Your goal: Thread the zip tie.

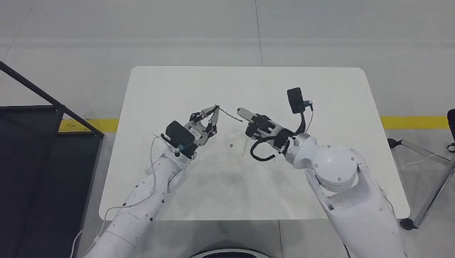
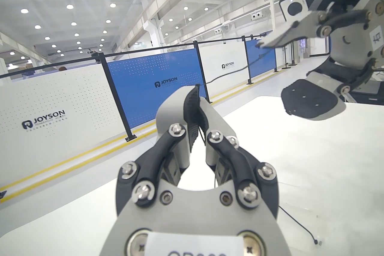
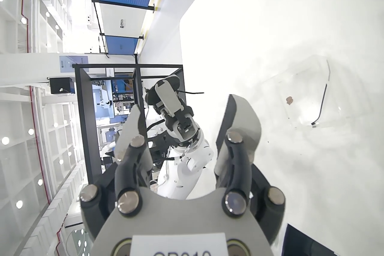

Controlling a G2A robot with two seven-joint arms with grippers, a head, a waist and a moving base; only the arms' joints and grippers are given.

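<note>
A thin black zip tie point(image 2: 231, 73) is pinched at the tips of my left gripper point(image 2: 196, 92), which is shut on it. One free end pokes out toward my right gripper point(image 2: 274, 74). The right gripper is open, its jaws spread wide just beyond the tie's tip. From above, the left gripper point(image 1: 212, 113) and right gripper point(image 1: 243, 113) face each other over the table's middle, with the zip tie point(image 1: 227, 111) bridging most of the gap. From the left fingers the tie runs through the air toward the right gripper. My right gripper point(image 3: 186, 107) looks at the left gripper point(image 3: 169, 99).
The white table point(image 1: 320, 94) has mostly bare surface around both grippers. A thin black strand with a small end point(image 3: 321, 104) lies on the tabletop beside the right gripper. A black frame point(image 1: 28, 87) stands off the table's left side.
</note>
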